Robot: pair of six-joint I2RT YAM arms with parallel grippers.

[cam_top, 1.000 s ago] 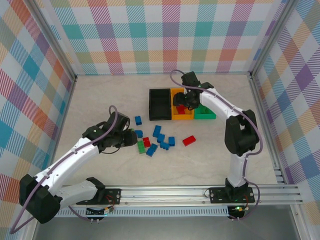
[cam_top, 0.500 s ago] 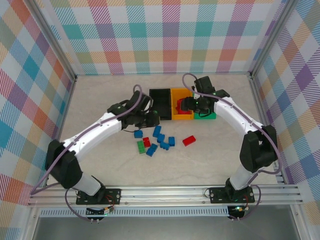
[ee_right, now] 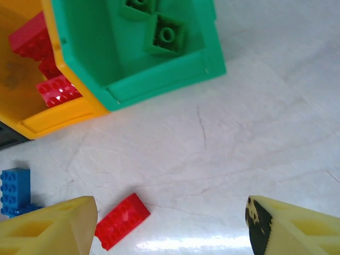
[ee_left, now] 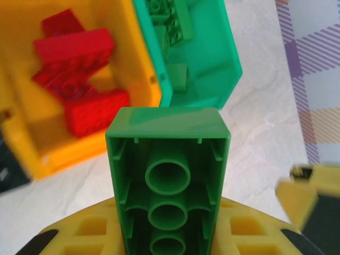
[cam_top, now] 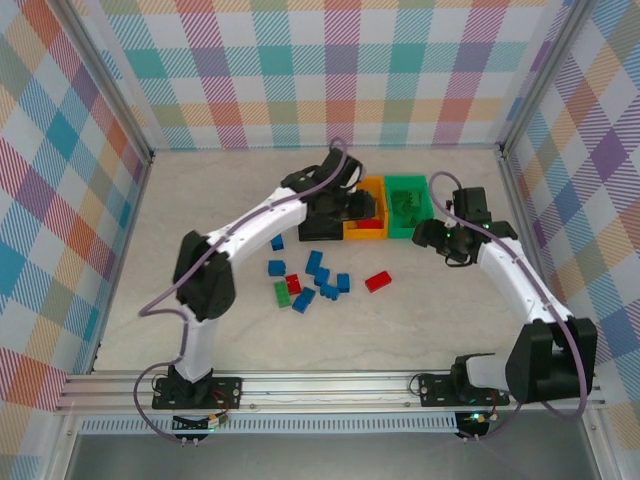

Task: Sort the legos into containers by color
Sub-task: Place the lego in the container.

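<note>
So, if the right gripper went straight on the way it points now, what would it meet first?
Probably the bare tabletop: the open right gripper points down at it with nothing between. The red oblong lego lies off to one side; the green bin is farther ahead. Depth is unclear.

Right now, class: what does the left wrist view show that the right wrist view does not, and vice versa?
Left wrist, not right: a green oblong plastic brick, hollow underside showing, clamped in the left gripper. Right wrist, not left: a loose red oblong brick and a blue studded brick on the table. Both: the orange plastic bin holding red bricks and the green plastic bin holding green bricks.
</note>
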